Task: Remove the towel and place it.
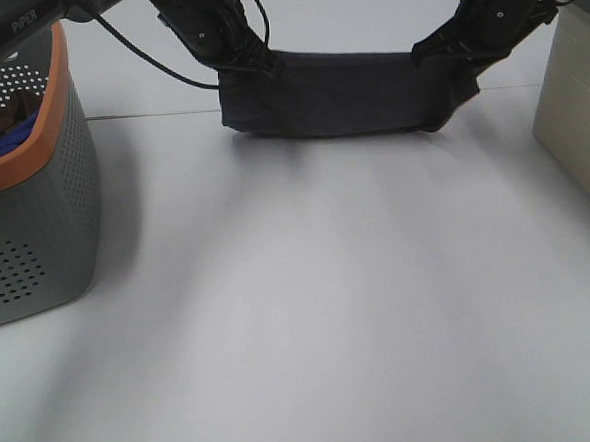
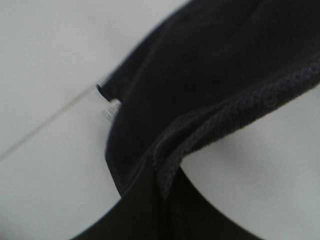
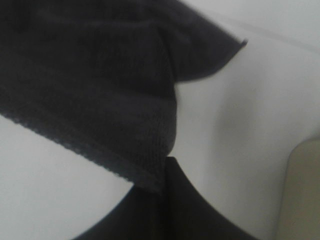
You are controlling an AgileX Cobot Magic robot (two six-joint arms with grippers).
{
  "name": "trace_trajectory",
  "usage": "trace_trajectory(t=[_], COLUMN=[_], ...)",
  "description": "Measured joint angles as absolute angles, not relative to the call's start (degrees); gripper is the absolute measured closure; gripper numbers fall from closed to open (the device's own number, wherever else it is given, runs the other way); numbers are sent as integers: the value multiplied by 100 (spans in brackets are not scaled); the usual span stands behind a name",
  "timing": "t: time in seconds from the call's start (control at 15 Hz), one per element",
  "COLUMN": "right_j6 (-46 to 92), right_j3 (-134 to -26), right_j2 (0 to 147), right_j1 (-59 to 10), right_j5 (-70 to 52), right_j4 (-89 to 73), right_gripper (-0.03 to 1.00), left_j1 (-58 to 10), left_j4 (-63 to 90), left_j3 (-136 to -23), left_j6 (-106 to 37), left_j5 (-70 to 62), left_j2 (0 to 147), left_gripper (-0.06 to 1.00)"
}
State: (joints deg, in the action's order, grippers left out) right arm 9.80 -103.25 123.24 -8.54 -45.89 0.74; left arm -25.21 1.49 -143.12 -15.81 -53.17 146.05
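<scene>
Towel: the dark navy-black soft cloth towel (image 1: 342, 93) hangs spread between both arms over the far side of the plain white counter (image 1: 330, 309). I cannot tell whether its lower edge touches the surface.
Left fingers: the left fingers (image 1: 255, 63) are clenched on the towel's upper left corner. A small white tag (image 2: 111, 109) shows at the cloth's edge in the wrist view.
Right fingers: the right fingers (image 1: 437, 47) are clenched on the opposite upper corner.
Why held so: pinching two corners apart keeps the cloth broad and fairly flat, probably so it can be laid down without bunching.
Surroundings: a grey perforated basket with an orange rim (image 1: 43, 196) stands at the left and a pale beige box (image 1: 573, 104) at the right, both apart from the towel.
Stage: the towel looks lifted and not yet placed.
</scene>
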Motion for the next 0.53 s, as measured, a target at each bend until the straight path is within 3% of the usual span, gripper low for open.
trace_trajectory(t=[0.27,0.53], right_j6=[1301,1404], right_j3=[-10330,-10330], right_j2=[12324,12324], right_j1=[-859,-859], right_j5=[-6366,-6939], right_j4=[-97,-115], right_gripper=[97,97], left_j1=[-2521,-2521], left_j4=[842,1490], left_j3=[-14312,-14037], left_j6=[-2005,-1971], left_j5=[-6853,-6916], left_j2=[14605,14593], left_gripper=[94,94])
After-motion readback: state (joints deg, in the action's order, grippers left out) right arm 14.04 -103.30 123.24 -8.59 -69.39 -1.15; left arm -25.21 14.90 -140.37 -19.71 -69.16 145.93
